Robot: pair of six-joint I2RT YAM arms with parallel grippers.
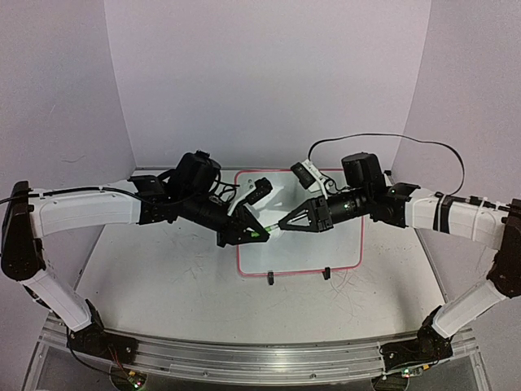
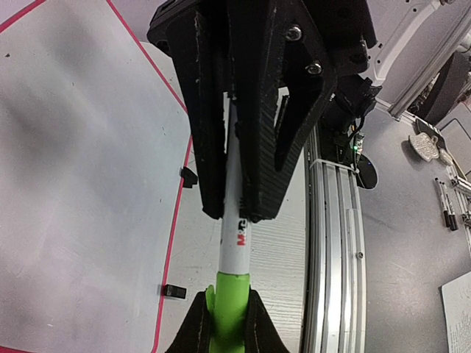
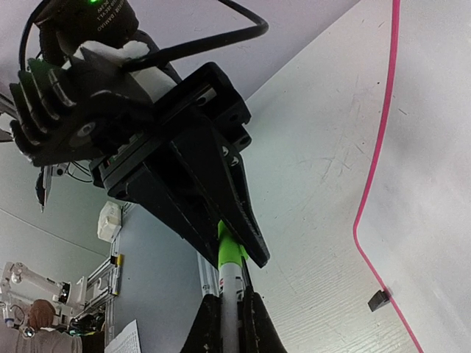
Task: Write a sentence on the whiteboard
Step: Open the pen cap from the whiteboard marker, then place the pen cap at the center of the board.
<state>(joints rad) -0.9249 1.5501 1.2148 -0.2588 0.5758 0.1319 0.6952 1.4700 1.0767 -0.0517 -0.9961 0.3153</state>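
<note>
Left gripper (image 2: 227, 323) pinches the slim marker (image 2: 235, 246) by its green cap (image 2: 228, 298), right gripper (image 3: 230, 312) its white barrel (image 3: 229, 283).

White arm shells (image 1: 85, 210), black joints (image 1: 18, 236), black wedge-shaped left end effector (image 1: 247, 235), right end effector (image 1: 285, 224) alike, black cable (image 1: 383, 136)

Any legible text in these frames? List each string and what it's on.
"M": the red first letter of a red-and-black print on the white barrel of the marker, just above the green cap. This is a likely reading only, and the rest is partly hidden and blurred.
Whiteboard: no writing visible.
Paper sheet at the edge of the left wrist view: any print is too small to read.
</note>
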